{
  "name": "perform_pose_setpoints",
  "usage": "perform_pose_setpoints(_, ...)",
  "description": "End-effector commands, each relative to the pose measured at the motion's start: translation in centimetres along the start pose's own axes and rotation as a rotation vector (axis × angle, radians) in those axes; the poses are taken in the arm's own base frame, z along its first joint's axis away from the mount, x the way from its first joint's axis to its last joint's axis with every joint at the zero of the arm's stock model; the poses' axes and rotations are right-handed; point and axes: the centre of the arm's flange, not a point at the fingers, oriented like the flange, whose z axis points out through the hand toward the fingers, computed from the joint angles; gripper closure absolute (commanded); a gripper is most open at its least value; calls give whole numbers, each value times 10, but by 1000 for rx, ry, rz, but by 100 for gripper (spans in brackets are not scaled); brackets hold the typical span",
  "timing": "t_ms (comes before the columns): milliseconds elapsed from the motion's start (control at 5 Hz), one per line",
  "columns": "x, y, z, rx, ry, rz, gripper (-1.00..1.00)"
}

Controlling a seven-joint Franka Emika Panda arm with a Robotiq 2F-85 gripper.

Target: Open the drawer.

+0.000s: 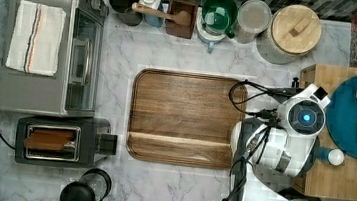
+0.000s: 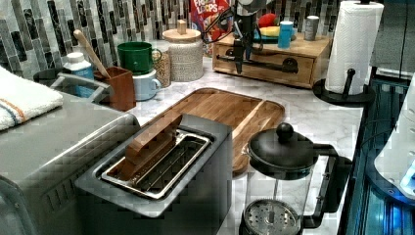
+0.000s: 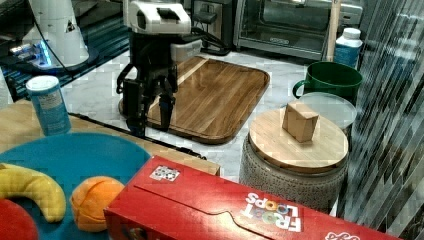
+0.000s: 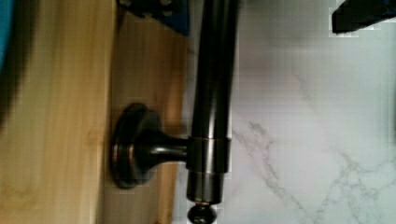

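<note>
Drawer (image 2: pixel 266 66) sits shut, upper right of the left view, under the blue plate (image 3: pixel 75 150). Hand (image 3: pixel 150 117) hangs wide, fingers straddling the bar handle (image 4: pixel 212 93), not yet clamped; lined up so it can pull straight out over the table (image 1: pixel 177 191).

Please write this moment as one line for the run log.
stage: at handle | gripper: open, fingers either side of bar | drawer: closed

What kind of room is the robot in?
It looks like a kitchen counter, maybe a pretend one for testing: there is a toaster, a toaster oven, and a cereal box on the marble top.
</note>
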Motion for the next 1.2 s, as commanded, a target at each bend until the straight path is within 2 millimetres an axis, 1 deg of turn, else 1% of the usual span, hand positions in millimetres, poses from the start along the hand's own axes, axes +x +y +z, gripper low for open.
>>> perform_pose_setpoints(200,40,-46,-19,58,50,-23,-100)
perform_pose_setpoints(400,42,-73,-27,87,49,-37,-100)
perform_pose_setpoints(600,48,-95,-24,103,61,-83,-100)
perform_pose_setpoints(800,51,-126,-25,98,60,-99,-100)
perform_pose_setpoints(1000,59,-161,-30,140,34,-119,-100)
perform_pose_setpoints(1200,61,-200,-38,127,27,-65,-100)
